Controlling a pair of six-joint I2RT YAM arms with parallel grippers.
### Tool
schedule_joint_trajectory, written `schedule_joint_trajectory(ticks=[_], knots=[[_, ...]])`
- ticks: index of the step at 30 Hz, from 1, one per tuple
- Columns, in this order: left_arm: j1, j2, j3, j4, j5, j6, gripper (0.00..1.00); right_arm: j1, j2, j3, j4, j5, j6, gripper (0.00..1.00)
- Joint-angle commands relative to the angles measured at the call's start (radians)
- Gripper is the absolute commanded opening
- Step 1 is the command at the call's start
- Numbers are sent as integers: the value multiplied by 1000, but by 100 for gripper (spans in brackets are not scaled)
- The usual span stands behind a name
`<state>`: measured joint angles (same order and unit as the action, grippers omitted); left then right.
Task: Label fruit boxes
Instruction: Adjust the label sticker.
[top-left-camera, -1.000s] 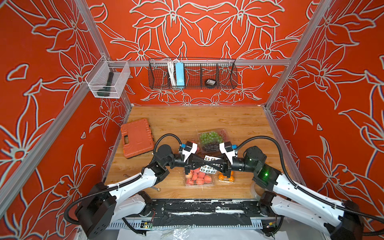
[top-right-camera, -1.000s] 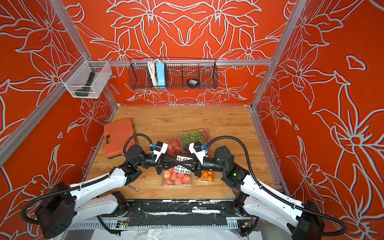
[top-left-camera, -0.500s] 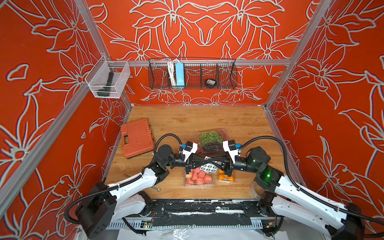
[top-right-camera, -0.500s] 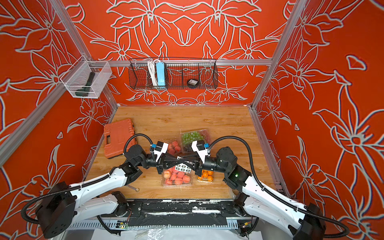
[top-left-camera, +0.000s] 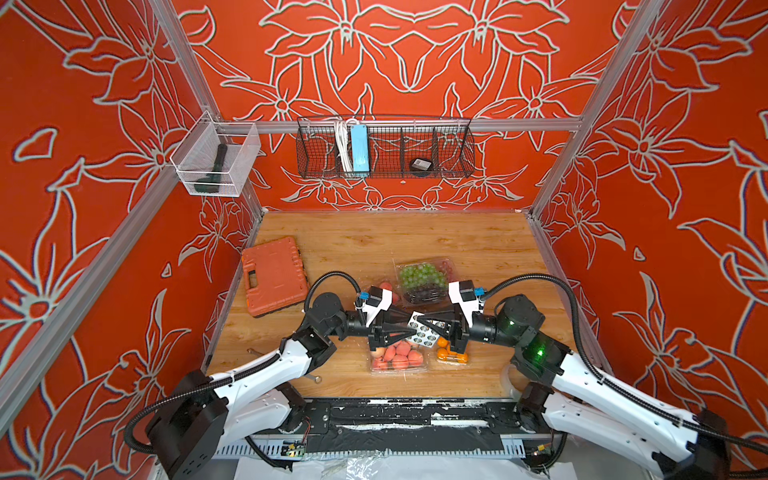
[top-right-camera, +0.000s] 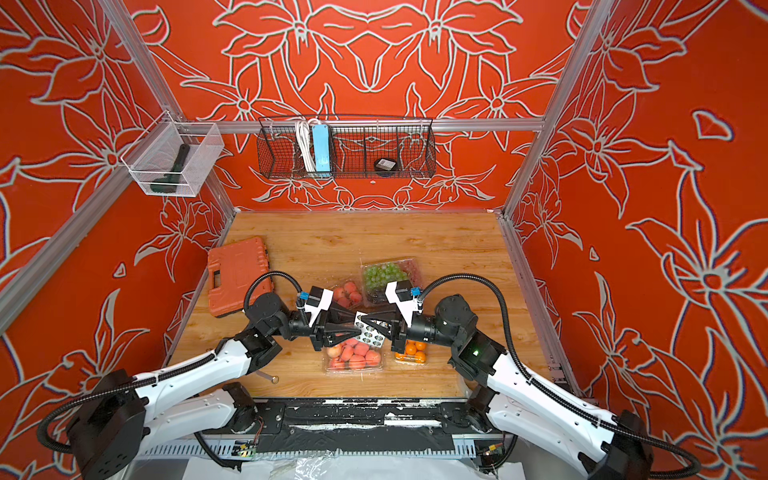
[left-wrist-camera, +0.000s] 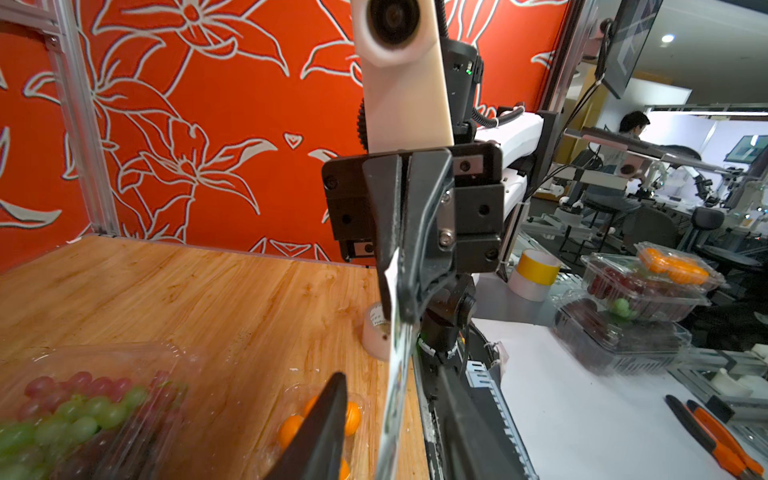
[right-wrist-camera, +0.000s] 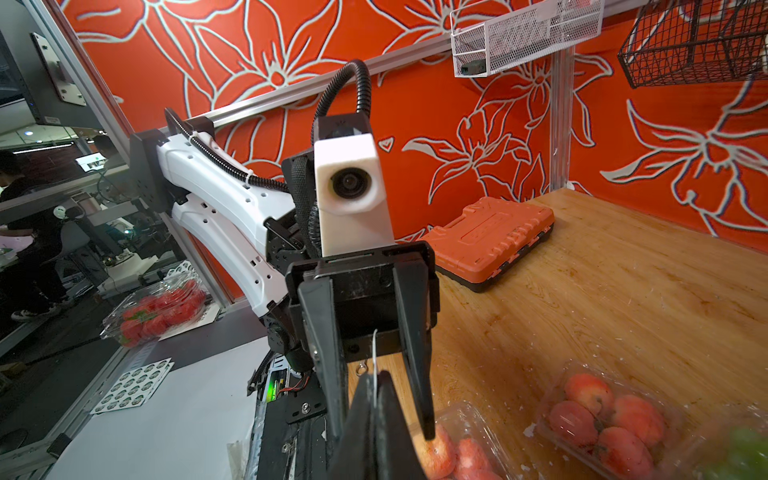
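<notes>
Top views: we see left gripper (top-left-camera: 409, 325) now parted, where a second ago it pinched sticker sheet (top-left-camera: 424, 334); right gripper (top-left-camera: 419, 321) now clamped on sheet. Handover done, likely. Sheet hangs above large peach box (top-left-camera: 399, 358); orange box (top-left-camera: 451, 353), grape box (top-left-camera: 424, 280), small peach box (top-left-camera: 384, 288) nearby.
Left wrist: right jaws together on sheet, seen edge-on.
Right wrist: left jaws stand clear either side of sheet.
We spot no label on boxes, though clear plastic reads poorly; peeling next, we judge.
</notes>
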<state>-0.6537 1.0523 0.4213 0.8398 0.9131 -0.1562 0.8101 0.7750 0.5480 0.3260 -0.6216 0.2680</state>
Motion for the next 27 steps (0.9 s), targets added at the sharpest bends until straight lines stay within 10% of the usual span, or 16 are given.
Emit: schedule_joint_trajectory(ticks=[1, 27], knots=[[4, -48, -20, 35, 9, 33, 41, -7, -10, 44, -36, -65, -14, 0], [26, -117, -21, 71, 129, -32, 17, -48, 57, 111, -13, -258, 46, 0]])
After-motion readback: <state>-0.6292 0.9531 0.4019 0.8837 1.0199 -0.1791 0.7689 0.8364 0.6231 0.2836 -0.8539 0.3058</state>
